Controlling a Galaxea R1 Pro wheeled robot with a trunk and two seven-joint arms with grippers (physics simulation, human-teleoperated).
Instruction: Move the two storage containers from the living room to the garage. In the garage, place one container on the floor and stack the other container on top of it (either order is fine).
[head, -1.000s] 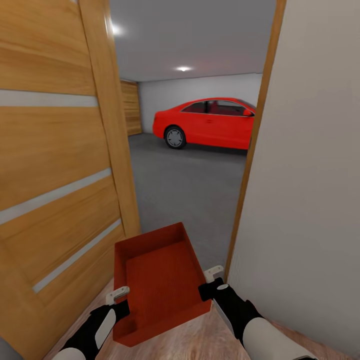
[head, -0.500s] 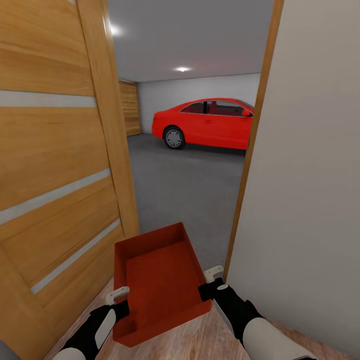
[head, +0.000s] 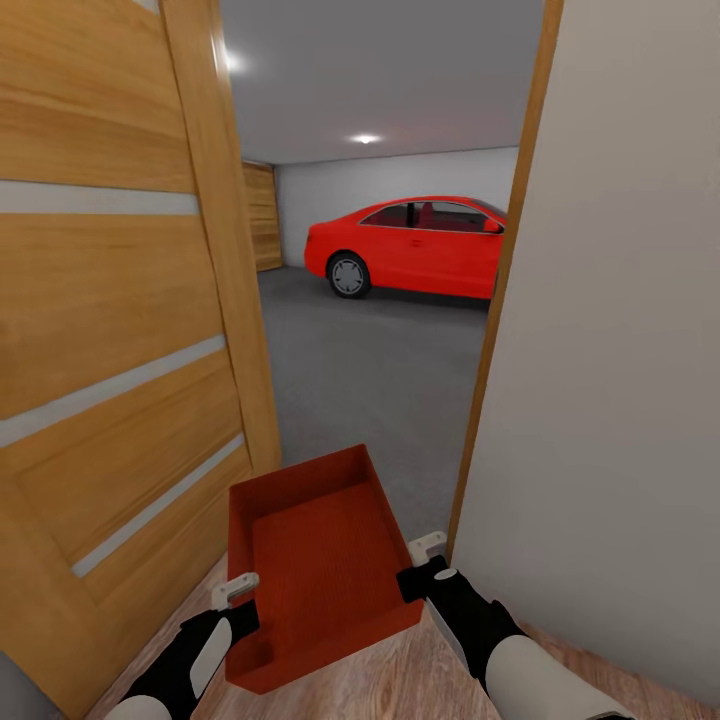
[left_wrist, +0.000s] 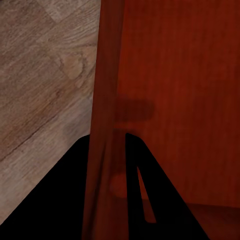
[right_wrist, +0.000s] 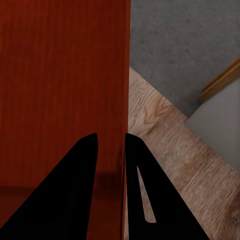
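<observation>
- While both arms carry it at the doorway, the storage container hangs above wood planks.
- Left gripper clamps its left wall; right gripper clamps its right wall.
- Far ahead stands a red car.

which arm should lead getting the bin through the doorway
Neither alone. The left claw and right claw each pinch a side wall of the storage container. The right one sits very close to the door frame, so it probably needs more care.

Both arms reach forward, left gripper and right gripper fingers clamped closed, level.
</observation>
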